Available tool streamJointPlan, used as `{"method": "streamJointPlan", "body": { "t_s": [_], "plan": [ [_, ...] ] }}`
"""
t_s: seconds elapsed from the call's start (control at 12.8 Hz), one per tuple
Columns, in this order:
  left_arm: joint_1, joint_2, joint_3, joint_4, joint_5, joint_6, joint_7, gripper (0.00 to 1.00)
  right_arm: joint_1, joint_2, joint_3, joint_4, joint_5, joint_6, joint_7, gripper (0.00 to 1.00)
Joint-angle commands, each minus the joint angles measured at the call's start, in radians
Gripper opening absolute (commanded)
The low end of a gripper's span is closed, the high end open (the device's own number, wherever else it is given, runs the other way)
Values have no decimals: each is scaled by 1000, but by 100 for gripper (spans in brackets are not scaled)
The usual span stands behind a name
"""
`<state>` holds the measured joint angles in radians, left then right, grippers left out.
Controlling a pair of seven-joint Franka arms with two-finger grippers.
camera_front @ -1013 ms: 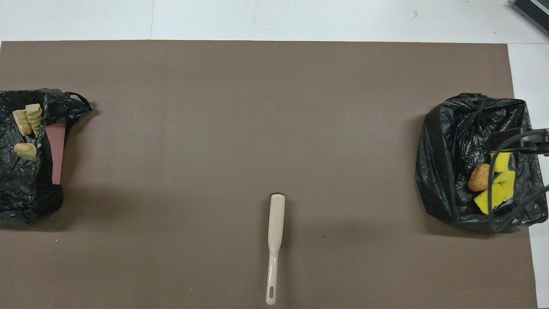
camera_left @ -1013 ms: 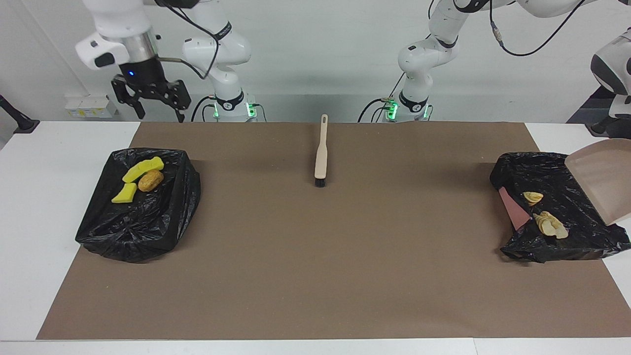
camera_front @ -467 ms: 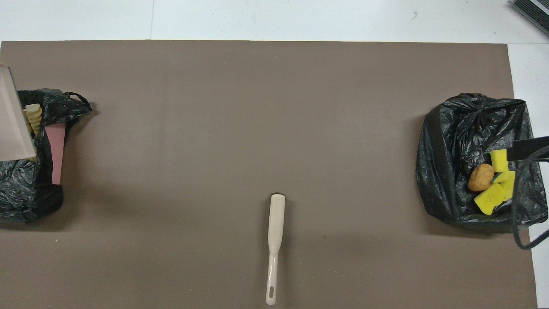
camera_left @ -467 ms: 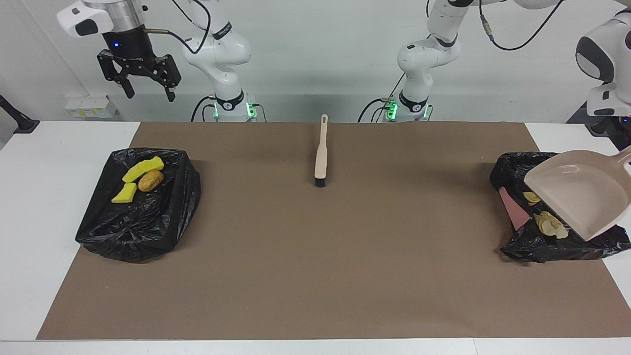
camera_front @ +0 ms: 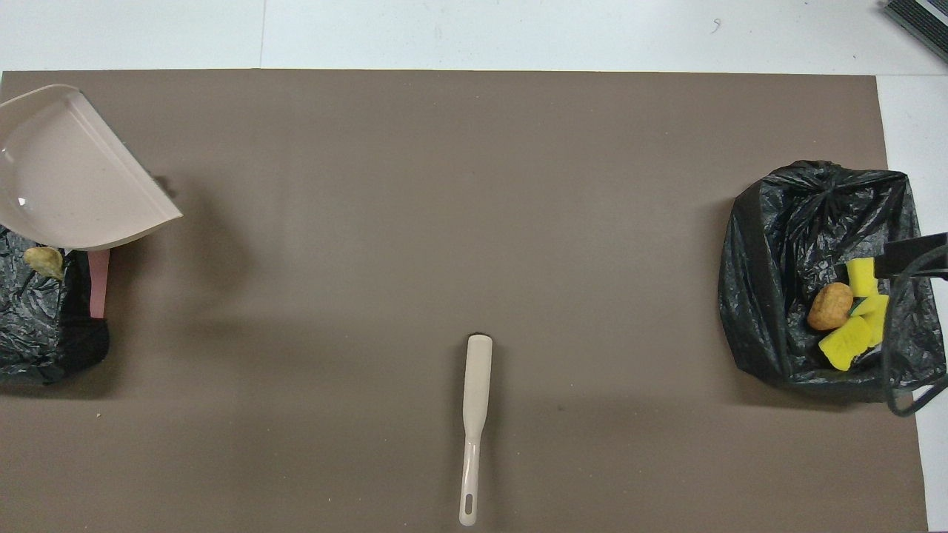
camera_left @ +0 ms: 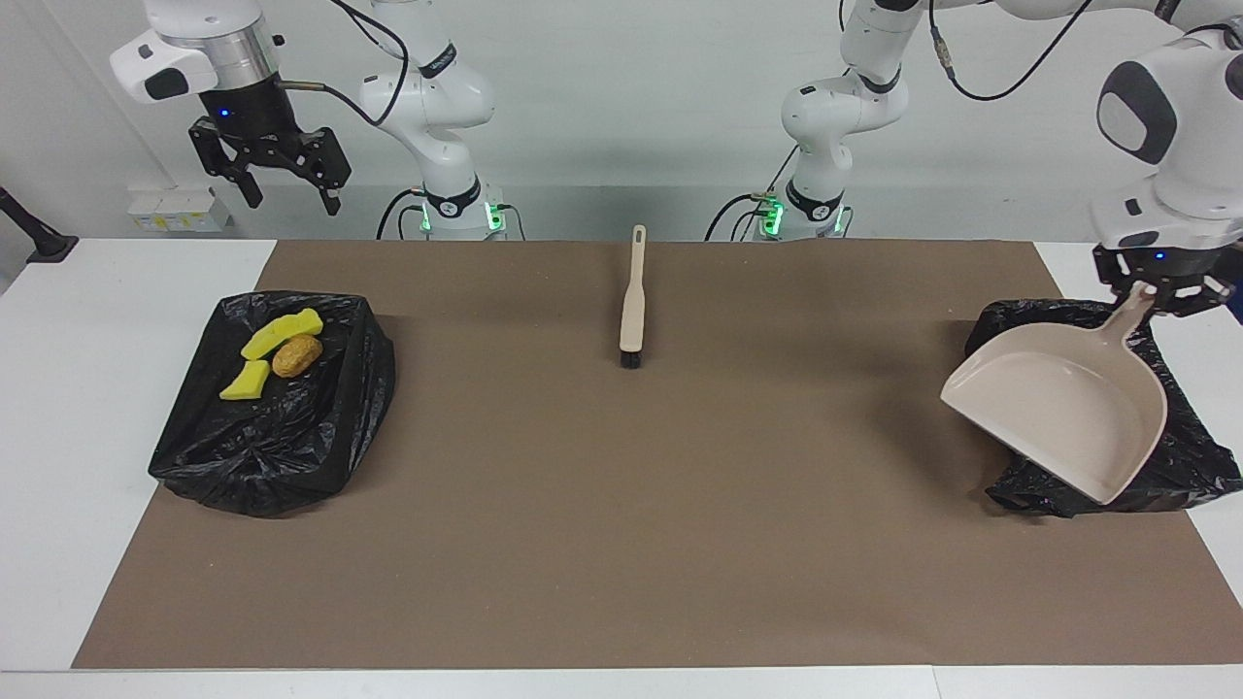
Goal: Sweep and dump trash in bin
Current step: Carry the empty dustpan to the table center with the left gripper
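The left gripper [camera_left: 1158,288] is clamping the handle of a pale beige plastic dustpan [camera_left: 1058,408], which is hanging empty and tilted over the black-bag-lined bin [camera_left: 1190,456] at the left arm's end of the table. In the overhead view one pale pastry-like scrap [camera_front: 43,259] is showing in that bin beside the pan's edge; any others are hidden under the pan. The right gripper [camera_left: 270,184] is waiting, fingers spread apart and holding nothing, raised over the second black-bag-lined bin [camera_left: 291,437] at the right arm's end. That bin is holding yellow sponge chunks [camera_left: 282,332] and a brown oval lump [camera_left: 297,356]. The beige long-handled brush [camera_left: 632,311] is lying on the brown mat [camera_left: 621,544] between the two arm bases. No trash is showing loose on the mat, so the sweeping and dumping appear finished; judging from this, only setting the dustpan down seems left.
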<state>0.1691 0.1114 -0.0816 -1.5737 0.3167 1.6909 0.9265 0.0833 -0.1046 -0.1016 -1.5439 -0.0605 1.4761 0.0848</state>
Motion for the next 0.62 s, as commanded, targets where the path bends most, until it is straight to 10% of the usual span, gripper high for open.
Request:
{"method": "streamJointPlan", "body": {
  "t_s": [0.0, 0.55],
  "plan": [
    [-100, -77, 13, -97, -79, -10, -267, 0, 4, -20, -16, -31, 14, 21, -33, 100],
    [-351, -72, 13, -161, -244, 38, -863, 0, 9, -20, -10, -56, 30, 15, -34, 100]
  ]
}}
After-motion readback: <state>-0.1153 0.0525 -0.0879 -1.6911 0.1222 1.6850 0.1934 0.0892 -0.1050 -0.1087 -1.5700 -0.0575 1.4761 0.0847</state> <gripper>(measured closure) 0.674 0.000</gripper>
